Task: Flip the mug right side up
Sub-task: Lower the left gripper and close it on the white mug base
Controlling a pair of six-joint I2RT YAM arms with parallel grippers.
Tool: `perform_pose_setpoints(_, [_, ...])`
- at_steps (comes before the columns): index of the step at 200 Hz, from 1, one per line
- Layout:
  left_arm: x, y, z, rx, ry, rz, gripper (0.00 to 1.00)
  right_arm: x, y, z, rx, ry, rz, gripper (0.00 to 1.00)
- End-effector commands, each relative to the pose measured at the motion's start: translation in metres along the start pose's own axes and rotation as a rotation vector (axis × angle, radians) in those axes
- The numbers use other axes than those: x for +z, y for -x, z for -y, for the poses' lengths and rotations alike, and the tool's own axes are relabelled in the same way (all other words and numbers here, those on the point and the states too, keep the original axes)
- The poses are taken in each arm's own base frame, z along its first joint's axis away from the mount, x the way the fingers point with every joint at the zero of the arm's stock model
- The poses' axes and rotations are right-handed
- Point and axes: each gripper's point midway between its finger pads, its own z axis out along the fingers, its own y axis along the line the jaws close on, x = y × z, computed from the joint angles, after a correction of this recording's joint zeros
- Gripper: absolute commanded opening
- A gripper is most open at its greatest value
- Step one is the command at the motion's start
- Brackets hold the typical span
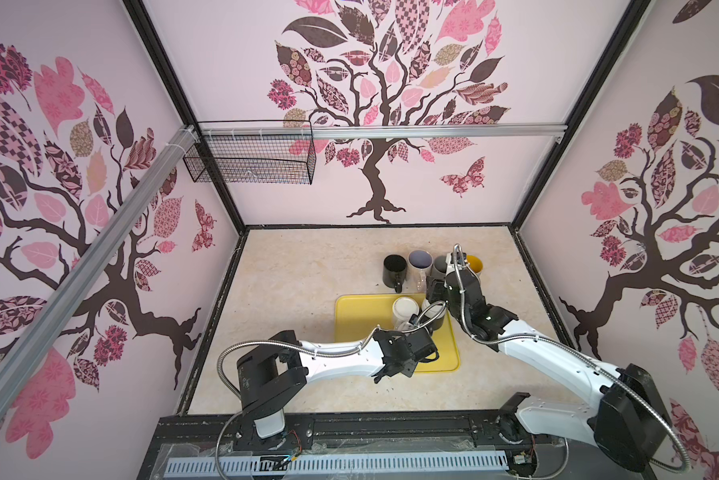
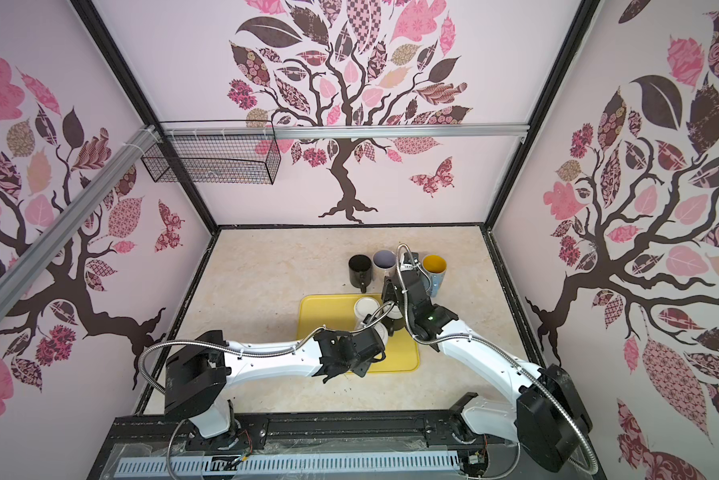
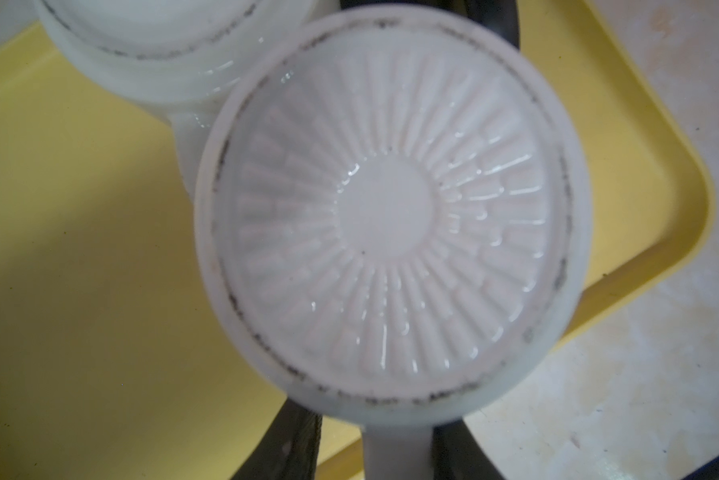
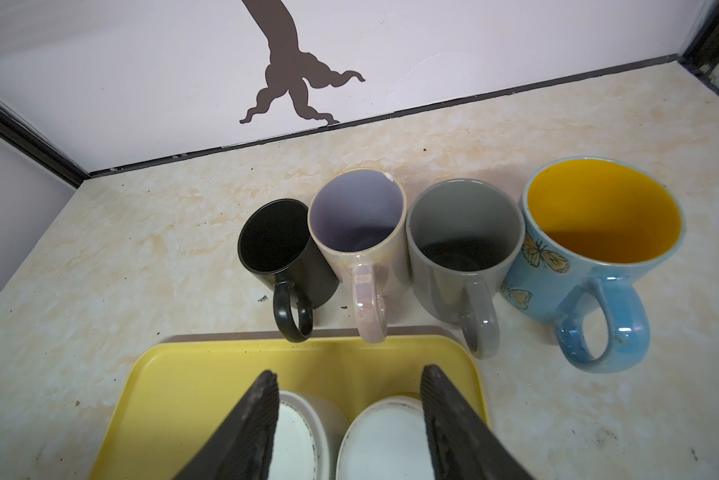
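L gripper (image 3: 385, 442): fingers (image 3: 295, 449) sit either side of the handle of the white mug (image 3: 387, 216), handle btwn them. One finger looks right against it and a sliver of yellow shows by the other, so can't tell if it's clamped. Mug is upside down on the yellow tray (image 3: 79, 249), ribbed base facing up, close under the L wrist cam, near a tray corner. 2nd white mug (image 3: 154, 54), also base-up, touches it. In both top views the L arm reaches across to the tray, wrist covering most of the mug.

R gripper (image 4: 349, 374): jaws apart, nothing btwn them, hovering over the tray's far part above two pale mug bases. Past the tray's far edge, on the table (image 4: 142, 249), is a row of upright mugs w/ handles toward the tray: black mug (image 4: 281, 245), lilac mug (image 4: 358, 216), grey mug (image 4: 466, 224), blue mug (image 4: 557, 286) w/ yellow inside. Neighbours in the row touch or nearly so.
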Motion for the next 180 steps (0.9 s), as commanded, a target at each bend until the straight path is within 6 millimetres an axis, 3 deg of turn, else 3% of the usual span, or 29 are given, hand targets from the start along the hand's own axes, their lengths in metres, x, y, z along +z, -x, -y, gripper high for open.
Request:
perform_pose_setpoints(1, [-0.003,0.02,0.005,-0.015,-0.017,0.05,0.35,-0.002,0.01,-0.003,0.02,0.012,0.027,0.58])
perform_pose_setpoints(66, [-0.003,0.018,0.004,-0.004,-0.017,0.042,0.12,0.001,0.006,-0.004,0.018,0.015,0.016,0.58])
perform_pose_setpoints(80, [-0.006,0.019,0.001,0.004,-0.003,0.049,0.0,0.002,0.005,-0.004,0.019,0.017,0.013,0.58])
perform_pose_setpoints(180, [-0.063,0.026,-0.009,0.138,0.112,0.136,0.0,-0.008,0.017,-0.003,0.04,0.014,0.047,0.58])
